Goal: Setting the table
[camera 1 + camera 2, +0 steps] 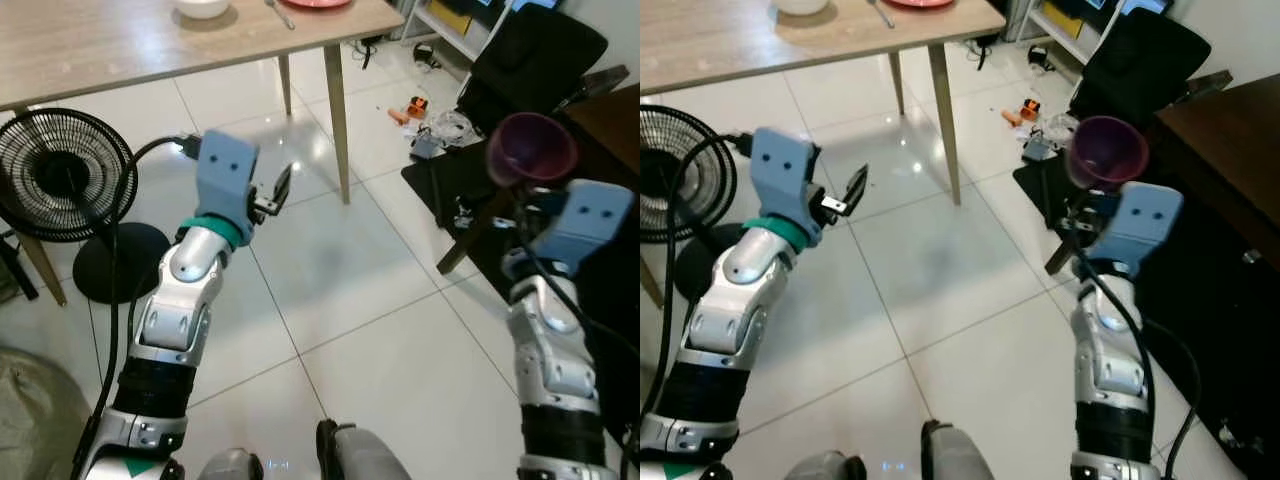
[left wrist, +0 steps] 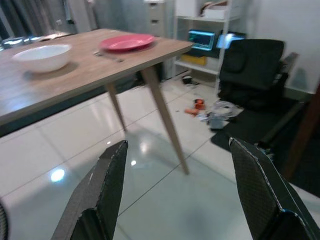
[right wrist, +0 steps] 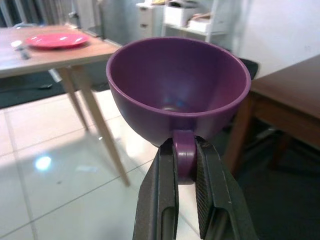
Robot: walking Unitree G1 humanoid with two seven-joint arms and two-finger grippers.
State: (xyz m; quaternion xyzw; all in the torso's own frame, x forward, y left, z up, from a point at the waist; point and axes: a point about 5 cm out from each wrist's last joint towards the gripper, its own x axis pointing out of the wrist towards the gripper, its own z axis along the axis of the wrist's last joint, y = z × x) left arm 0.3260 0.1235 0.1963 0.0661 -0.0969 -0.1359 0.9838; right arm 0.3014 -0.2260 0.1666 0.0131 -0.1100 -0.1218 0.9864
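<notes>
My right gripper (image 3: 186,172) is shut on the handle of a purple cup (image 3: 177,90), held upright at my right side (image 1: 531,148), away from the table. My left gripper (image 2: 175,190) is open and empty, raised over the white floor short of the table; one of its fingers (image 1: 282,185) shows in the left eye view. The light wooden table (image 1: 120,45) stands ahead on the left. On it are a white bowl (image 2: 42,56), a red plate (image 2: 126,42) and a piece of cutlery (image 2: 107,56) between them.
A black floor fan (image 1: 62,175) stands by the table's near left leg. A black chair (image 1: 535,60) and small clutter (image 1: 430,125) on the floor lie ahead right. A dark wooden table (image 1: 1230,130) is close on my right. White shelves (image 2: 210,35) stand behind.
</notes>
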